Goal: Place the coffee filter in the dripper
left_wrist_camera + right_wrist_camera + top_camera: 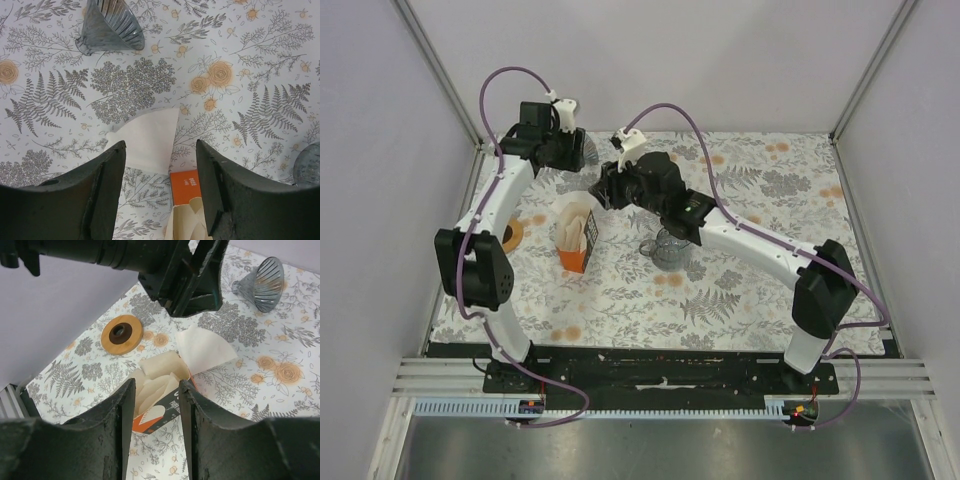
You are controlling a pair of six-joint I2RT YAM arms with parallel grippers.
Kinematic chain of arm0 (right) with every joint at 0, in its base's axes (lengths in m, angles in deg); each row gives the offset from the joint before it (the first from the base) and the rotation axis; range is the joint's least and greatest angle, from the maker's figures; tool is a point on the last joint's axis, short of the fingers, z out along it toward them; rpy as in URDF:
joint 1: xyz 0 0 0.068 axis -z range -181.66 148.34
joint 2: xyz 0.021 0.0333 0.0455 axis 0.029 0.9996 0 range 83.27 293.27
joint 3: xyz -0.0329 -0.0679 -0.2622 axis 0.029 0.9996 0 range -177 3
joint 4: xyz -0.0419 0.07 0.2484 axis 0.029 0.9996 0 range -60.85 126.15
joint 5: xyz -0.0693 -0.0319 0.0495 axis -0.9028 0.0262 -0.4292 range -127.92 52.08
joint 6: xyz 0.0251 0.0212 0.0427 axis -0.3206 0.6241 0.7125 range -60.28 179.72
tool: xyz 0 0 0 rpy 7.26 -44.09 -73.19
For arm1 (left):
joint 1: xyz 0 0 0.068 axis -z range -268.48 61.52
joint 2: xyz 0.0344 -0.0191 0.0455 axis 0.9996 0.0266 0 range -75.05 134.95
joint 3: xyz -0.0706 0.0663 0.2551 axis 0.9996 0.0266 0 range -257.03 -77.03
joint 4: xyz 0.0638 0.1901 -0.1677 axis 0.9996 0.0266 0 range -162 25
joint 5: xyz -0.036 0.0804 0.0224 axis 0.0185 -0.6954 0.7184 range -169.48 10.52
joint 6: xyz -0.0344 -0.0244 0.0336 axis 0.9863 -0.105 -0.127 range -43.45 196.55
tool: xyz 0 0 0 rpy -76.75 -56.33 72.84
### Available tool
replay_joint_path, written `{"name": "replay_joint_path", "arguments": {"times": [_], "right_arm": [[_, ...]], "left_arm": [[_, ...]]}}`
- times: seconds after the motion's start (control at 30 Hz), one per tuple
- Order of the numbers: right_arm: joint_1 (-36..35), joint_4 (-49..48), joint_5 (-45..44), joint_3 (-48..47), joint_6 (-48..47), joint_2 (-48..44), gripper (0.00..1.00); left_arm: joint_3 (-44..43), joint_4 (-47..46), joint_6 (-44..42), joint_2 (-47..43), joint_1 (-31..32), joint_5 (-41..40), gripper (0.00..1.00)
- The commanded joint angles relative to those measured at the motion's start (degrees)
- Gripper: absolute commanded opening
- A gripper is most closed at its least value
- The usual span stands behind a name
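Coffee filter point(147, 137): one loose sheet, flat on the table point(260, 65), just beside the orange filter box point(185, 184), on the side of the box that faces the dripper. The rest of the stack stands in the box.

Dripper point(107, 25): beyond the loose filter as seen from the box, in the same direction. It lies on its side with the narrow end toward the box. Nothing in it.

Left fingers point(102, 195): spread wide, nothing held. They hover beyond the loose filter, close to the dripper. In the left wrist view the sheet shows in the gap, its near part hidden behind them. The paper looks to be resting on the table, not lifted; no contact evident.

Right fingers point(107, 435): apart to a moderate gap, holding nothing. They hang in the air beyond the box's far right corner, the stack framed between them in the right wrist view.

Key relation: the left fingers are beyond the filter, near the dripper, and point at a slant. The fan runs away from the box toward the dripper. I cannot tell for sure which end is the rounded rim.

Judgement: placement not yet started. Thin paper lying flat will be awkward to pinch and may slide or crease. A dripper on its side probably needs righting or steadying before the filter can seat.
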State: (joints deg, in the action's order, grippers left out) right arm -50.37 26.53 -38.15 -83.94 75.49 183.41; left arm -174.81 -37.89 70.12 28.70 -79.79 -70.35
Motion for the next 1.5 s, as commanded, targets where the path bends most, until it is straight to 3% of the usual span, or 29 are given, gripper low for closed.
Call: {"name": "replay_joint_path", "arguments": {"times": [0.0,0.23,0.43,0.6,0.7,0.87,1.1,1.47], "right_arm": [[0.9,-1.3,3.1,1.4,-1.4,-2.0,0.48],[2.2,-1.4,1.2,7.0,-2.4,-5.4,0.51],[3.4,-1.0,0.6,12.9,-2.4,-8.3,0.54],[4.3,-0.6,-0.8,15.5,-1.4,-9.2,0.56],[4.7,-0.3,-0.8,15.8,-1.3,-9.4,0.56],[5.1,-0.4,-0.7,15.7,-1.4,-9.6,0.57],[5.2,-0.1,-0.7,16.3,-1.5,-10.4,0.57],[7.0,0.0,-3.6,20.2,-2.5,-16.4,0.58]], "left_arm": [[-3.8,-3.6,1.9,3.1,-0.3,-1.0,0.65],[-14.2,-7.6,8.4,15.9,0.7,-13.1,0.67],[-26.5,-6.6,3.9,28.3,1.0,-21.3,0.69],[-29.0,-7.7,0.5,33.6,1.2,-24.2,0.68],[-28.9,-7.4,-1.2,34.9,1.2,-25.9,0.53],[-27.3,-7.9,-1.4,34.8,1.1,-26.8,0.03],[-26.7,-7.7,0.7,30.2,0.5,-22.9,0.02],[-17.8,-4.1,1.3,17.6,4.2,-4.0,0.02]]}}
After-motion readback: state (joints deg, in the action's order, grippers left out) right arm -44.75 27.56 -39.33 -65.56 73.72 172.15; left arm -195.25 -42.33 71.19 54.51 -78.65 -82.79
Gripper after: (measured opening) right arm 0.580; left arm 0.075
